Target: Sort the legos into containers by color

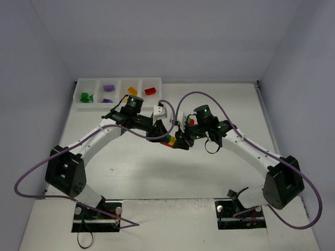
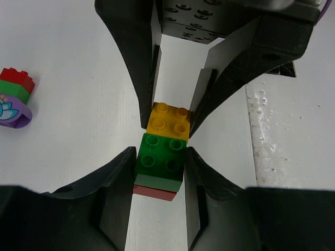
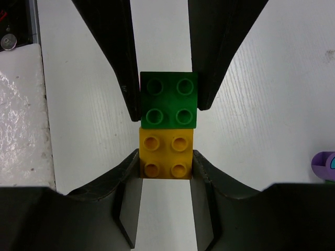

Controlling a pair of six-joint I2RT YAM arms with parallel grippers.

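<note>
Neatly, color-sorted legos (image 1: 150, 91) in tray (image 1: 119, 106), left end effector (image 2: 160, 170) clamping green brick (image 2: 159, 154), right end effector (image 3: 166, 168) yellow brick (image 3: 165, 154)

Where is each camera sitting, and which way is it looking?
Top external: high above and behind, looking down at the table, tray, left arm and right arm.
Left wrist: on the left arm, looking along its own left tool, shut on the green brick.
Right wrist: on the right arm, looking along its own right tool, shut on the yellow brick.
Shared: both wrist views show the joined green and yellow bricks, each facing the other tool.
</note>
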